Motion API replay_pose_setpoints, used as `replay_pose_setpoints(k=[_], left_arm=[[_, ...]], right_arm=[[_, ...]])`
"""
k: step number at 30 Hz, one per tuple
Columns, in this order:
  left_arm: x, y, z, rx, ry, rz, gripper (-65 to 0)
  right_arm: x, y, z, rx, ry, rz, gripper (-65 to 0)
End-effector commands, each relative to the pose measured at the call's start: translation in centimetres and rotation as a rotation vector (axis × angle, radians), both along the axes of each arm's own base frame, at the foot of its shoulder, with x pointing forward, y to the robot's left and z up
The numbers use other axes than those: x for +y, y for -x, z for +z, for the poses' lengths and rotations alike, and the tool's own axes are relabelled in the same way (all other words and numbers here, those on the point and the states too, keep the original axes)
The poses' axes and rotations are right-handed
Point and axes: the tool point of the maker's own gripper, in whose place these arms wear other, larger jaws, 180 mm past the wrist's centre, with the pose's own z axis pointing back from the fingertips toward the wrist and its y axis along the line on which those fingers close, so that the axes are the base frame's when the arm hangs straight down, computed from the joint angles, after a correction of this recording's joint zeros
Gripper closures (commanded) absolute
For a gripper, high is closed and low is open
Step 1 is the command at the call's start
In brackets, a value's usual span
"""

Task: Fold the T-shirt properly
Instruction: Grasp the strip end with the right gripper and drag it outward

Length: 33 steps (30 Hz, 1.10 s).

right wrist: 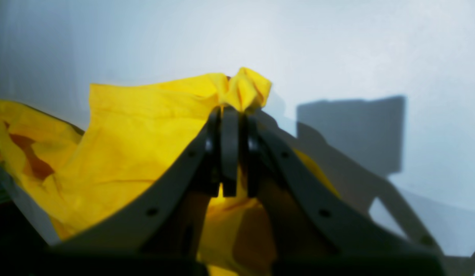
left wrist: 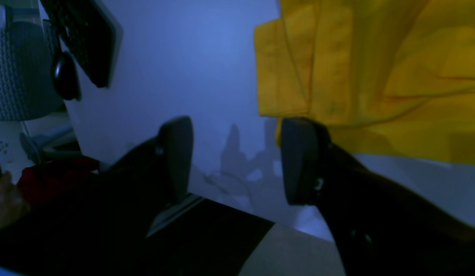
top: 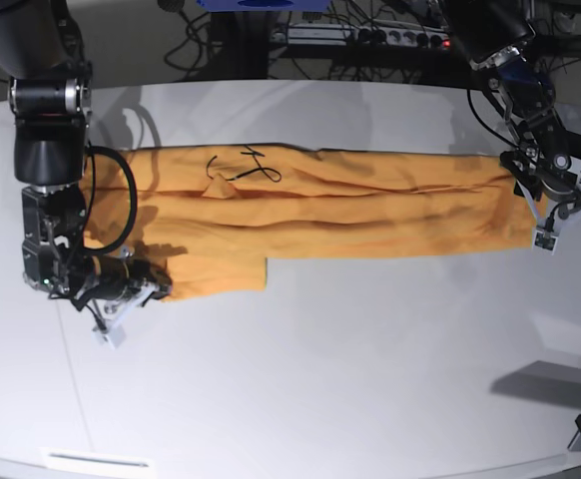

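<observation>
Left wrist view: the left pincer [left wrist: 237, 161] stands released, its jaws apart over bare counter [left wrist: 191, 69]. The T-shirt [left wrist: 375, 76] fills the upper right of the frame, its hem edge just beyond the right-hand jaw.

Right wrist view: the right pincer [right wrist: 232, 149] is clenched on a bunched tuft of the T-shirt [right wrist: 145, 145], which spreads away to the left and lower centre.

Base view: the T-shirt [top: 350, 210] lies flat across the counter [top: 370, 379], long axis running left to right. The right pincer [top: 141, 289] grips its lower-left corner; the left pincer [top: 560, 215] hangs at the right end, holding nothing.
</observation>
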Motion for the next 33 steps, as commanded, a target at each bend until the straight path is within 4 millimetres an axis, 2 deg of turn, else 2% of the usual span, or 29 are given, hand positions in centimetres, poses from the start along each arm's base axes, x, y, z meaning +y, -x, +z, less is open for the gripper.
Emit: replay_pose_setpoints(k=[1, 6, 16, 21, 24, 33], left_arm=[[0.5, -0.6, 1.3, -0.035, -0.028, 0.001, -35.3], [0.4, -0.7, 1.4, -0.035, -0.028, -0.003, -35.3], [0.3, -0.8, 1.3, -0.035, -0.027, -0.007, -35.3], [0.3, -0.8, 1.2, -0.032, -0.025, -0.007, -35.3], [0.3, -0.8, 1.3, -0.034, -0.025, -0.007, -35.3], [0.6, -2.1, 2.4, -0.076, -0.029, 0.006, -35.8]], right_arm=[[-0.3, -0.7, 1.3, -0.025, 0.023, 0.012, -0.1], [0.5, -0.9, 4.1, -0.132, 0.043, 0.049, -0.1], [1.7, -0.4, 8.9, -0.240, 0.091, 0.136, -0.1], [1.2, 0.8, 10.0, -0.239, 0.082, 0.121, -0.1], [0.2, 1.7, 10.4, -0.229, 0.074, 0.083, -0.1], [0.5, 4.9, 10.0, -0.235, 0.076, 0.087, -0.1]])
